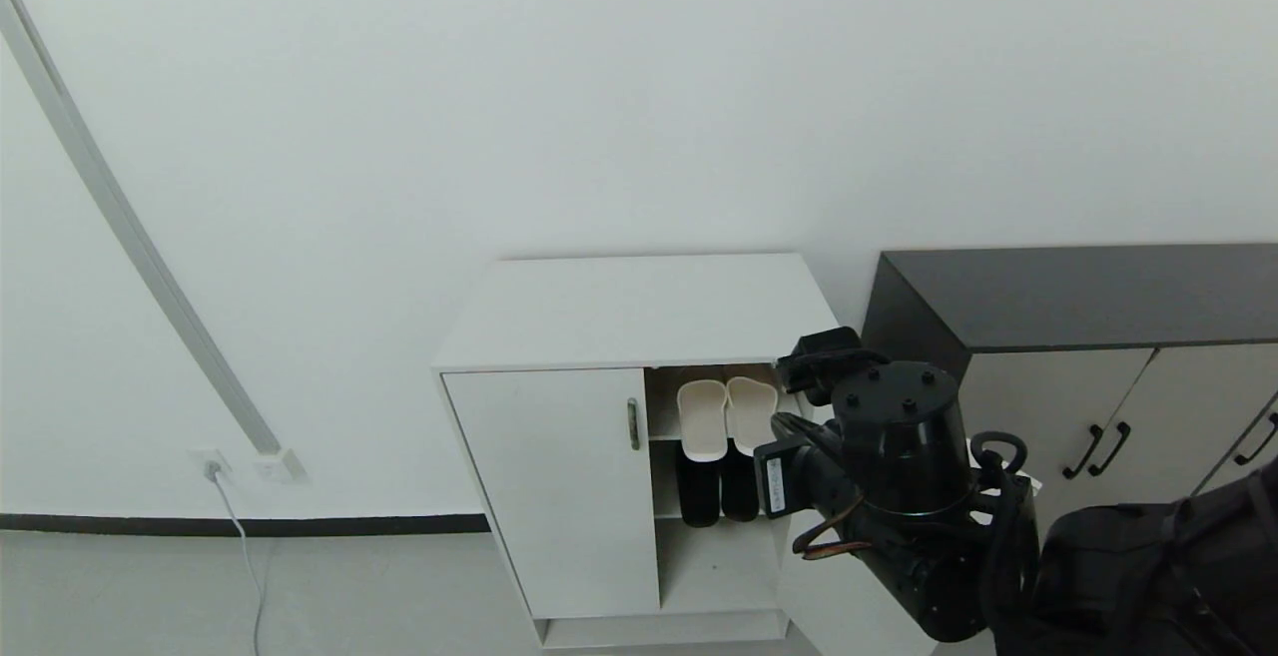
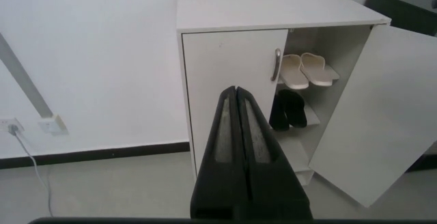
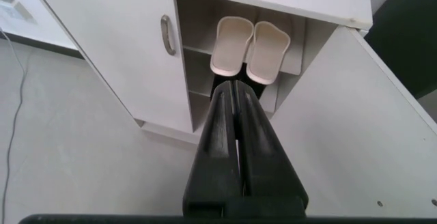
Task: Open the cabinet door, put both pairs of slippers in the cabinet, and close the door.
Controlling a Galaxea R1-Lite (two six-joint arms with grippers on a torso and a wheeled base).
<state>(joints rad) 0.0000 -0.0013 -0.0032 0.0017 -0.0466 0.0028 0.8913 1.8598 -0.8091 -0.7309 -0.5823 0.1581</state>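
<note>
White cabinet [image 1: 629, 312] stands against a pale wall on a grey floor, with a dark-topped sideboard [image 1: 1078, 297] just to its right. Right door [image 2: 382, 115] swung open, left door [image 1: 554, 486] closed. Cream slippers [image 1: 702, 416] on upper shelf, black slippers [image 1: 699, 486] on shelf below. Left gripper [image 2: 236, 91] and right gripper [image 3: 236, 86] near the cabinet front, each pressed together, empty. Wall socket [image 1: 210, 461] with cable low on the wall, left.

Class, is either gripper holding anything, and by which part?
Nothing is held. The left gripper and the right gripper are both shut on nothing; the slippers lie in the cabinet.
</note>
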